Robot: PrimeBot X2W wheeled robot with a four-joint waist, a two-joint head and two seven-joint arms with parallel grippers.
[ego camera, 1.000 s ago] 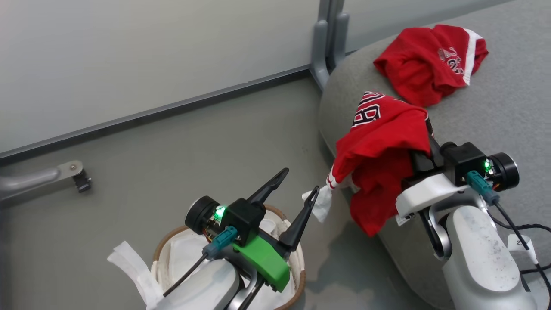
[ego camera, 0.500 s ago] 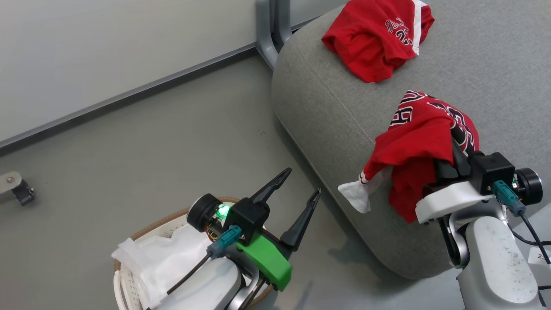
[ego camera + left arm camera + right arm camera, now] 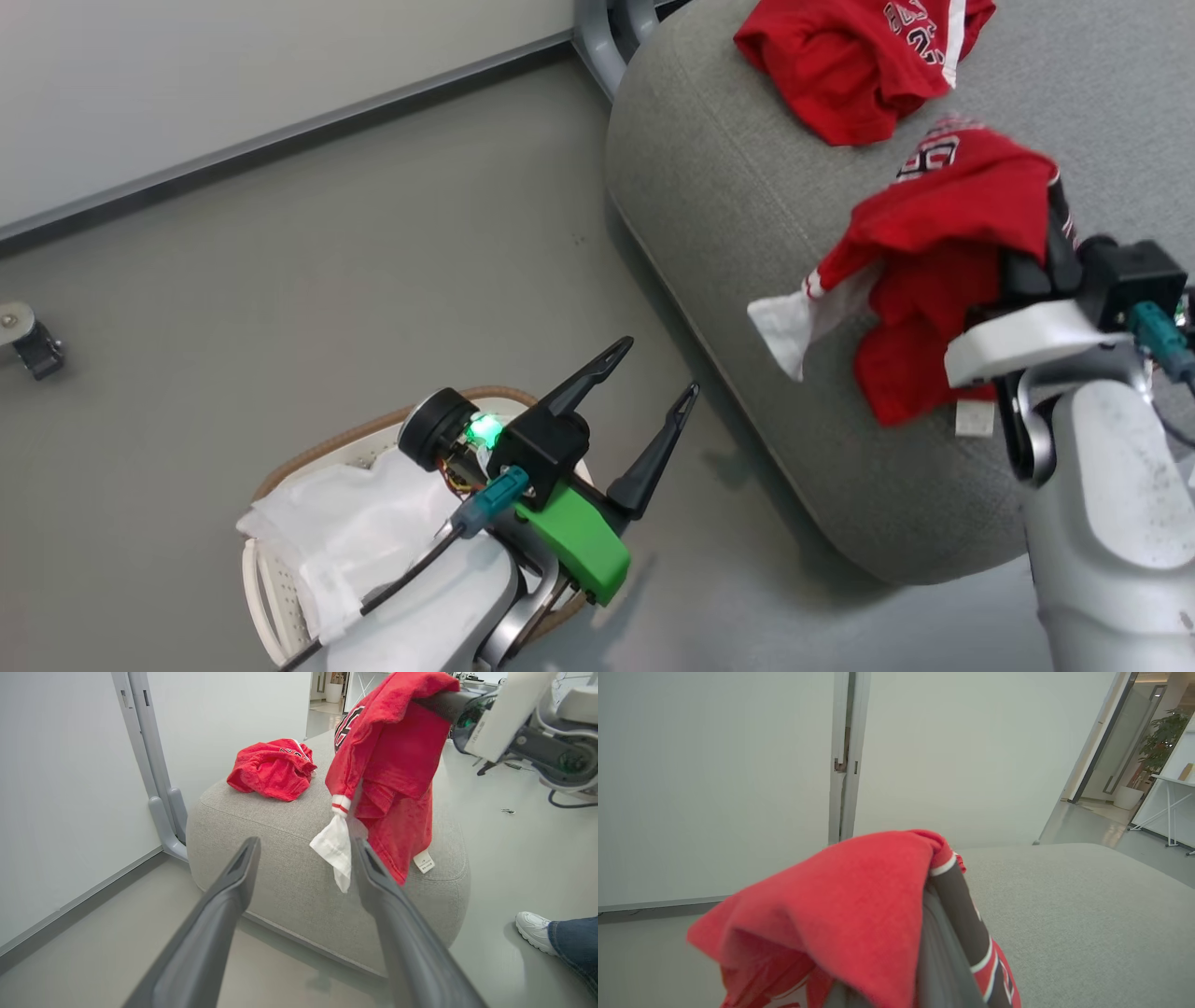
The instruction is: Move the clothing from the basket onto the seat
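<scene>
My right gripper (image 3: 1047,207) is shut on a red jersey (image 3: 943,215) with white trim, which hangs from it in the air above the near part of the grey seat (image 3: 728,233). The jersey (image 3: 840,914) drapes over the fingers (image 3: 945,919). From the left wrist view it (image 3: 392,751) dangles in front of the seat (image 3: 280,868). A second red garment (image 3: 840,56) lies crumpled on the seat's far side. The basket (image 3: 327,446) stands on the floor at lower left under my left arm, with a white liner (image 3: 345,532) showing. My left gripper (image 3: 659,366) is open and holds nothing.
A grey partition post with a foot (image 3: 159,793) stands against the pale wall behind the seat. A caster on a metal leg (image 3: 28,345) sits at the far left. A person's white shoe (image 3: 537,926) rests on the floor right of the seat.
The head camera has shifted. My right gripper has carried the jersey from the seat's edge to farther over the seat. The left gripper stays open by the basket.
</scene>
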